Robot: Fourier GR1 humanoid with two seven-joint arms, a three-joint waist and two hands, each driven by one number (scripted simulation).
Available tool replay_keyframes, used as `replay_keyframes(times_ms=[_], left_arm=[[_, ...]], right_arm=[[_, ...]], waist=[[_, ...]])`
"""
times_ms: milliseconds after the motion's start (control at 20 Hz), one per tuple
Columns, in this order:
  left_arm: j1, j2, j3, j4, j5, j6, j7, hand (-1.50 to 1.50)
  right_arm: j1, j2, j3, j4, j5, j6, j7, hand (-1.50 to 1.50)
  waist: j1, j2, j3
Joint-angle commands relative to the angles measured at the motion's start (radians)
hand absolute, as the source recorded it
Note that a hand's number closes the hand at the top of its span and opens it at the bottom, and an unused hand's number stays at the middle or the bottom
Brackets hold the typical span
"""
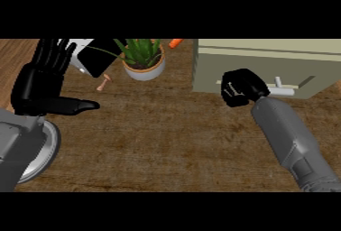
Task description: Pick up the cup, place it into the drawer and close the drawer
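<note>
No cup shows anywhere in the head view. The beige drawer unit point(266, 58) stands at the upper right, with its white handle point(285, 90) on the front face. My right hand point(241, 88) sits just left of that handle against the drawer front. Its fingers are curled into a fist and nothing shows inside them. At the far left my left hand point(43, 85) rests open, fingers pointing up and thumb stretched to the right. I cannot see inside the drawer.
A potted green plant point(143, 61) stands at the top centre, with an orange object point(175, 43) behind it. A black and white object point(96, 54) and a small pink piece point(103, 84) lie beside the left hand. A grey round plate point(50, 144) shows under the left forearm.
</note>
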Motion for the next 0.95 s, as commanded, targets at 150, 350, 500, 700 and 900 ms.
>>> replay_keyframes(times_ms=[150, 350, 500, 700, 900], left_arm=[[0.016, -0.005, 0.006, 0.001, 0.016, -0.053, 0.01, -1.5], [-0.004, -0.027, -0.016, -0.007, 0.004, -0.052, 0.013, -1.5], [0.01, -0.035, -0.01, 0.007, 0.009, -0.065, 0.0, -1.5], [0.023, -0.072, -0.034, 0.002, -0.016, -0.055, -0.038, -1.5], [0.011, -0.065, -0.018, 0.026, -0.004, -0.067, -0.023, -1.5]], right_arm=[[-0.107, -0.088, -0.071, 0.17, -0.02, 0.011, -0.017, 1.5], [-0.139, -0.104, -0.093, 0.179, -0.042, 0.039, -0.016, 1.5], [-0.154, -0.105, -0.122, 0.18, -0.07, 0.04, -0.026, 1.5], [-0.152, -0.12, -0.137, 0.179, -0.084, 0.034, -0.051, 1.5], [-0.163, -0.149, -0.145, 0.188, -0.092, 0.063, -0.082, 1.5]], waist=[[0.017, 0.022, 0.003], [0.036, 0.035, 0.004], [0.037, 0.035, 0.004], [0.048, 0.044, 0.004], [0.037, 0.039, 0.003]])
